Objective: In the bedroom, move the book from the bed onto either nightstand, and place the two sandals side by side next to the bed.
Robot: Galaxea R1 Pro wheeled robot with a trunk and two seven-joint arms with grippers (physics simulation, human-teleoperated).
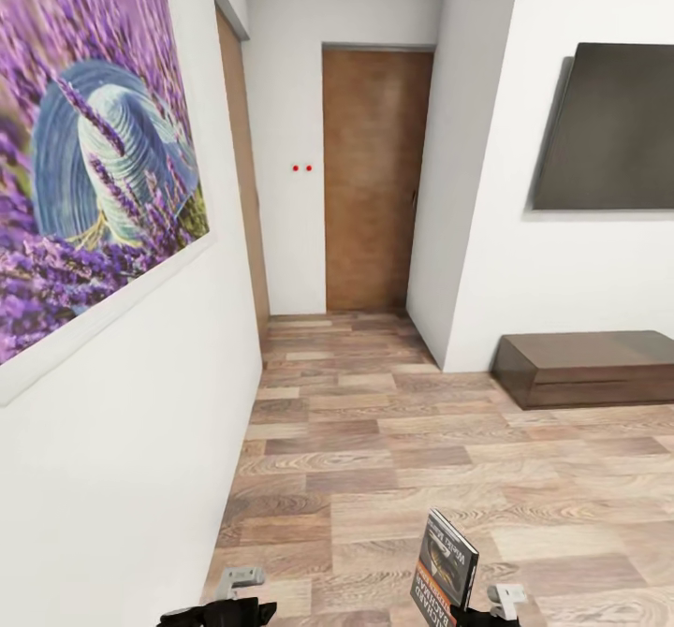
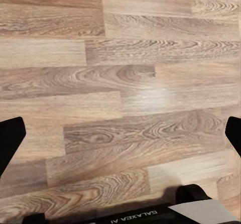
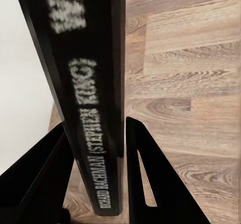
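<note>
A: The right gripper was seen clamped on the book, held upright above the plank floor, well clear of the TV bench.

B: And the left gripper?

A: Spread open, nothing held, over the same floor.
</note>
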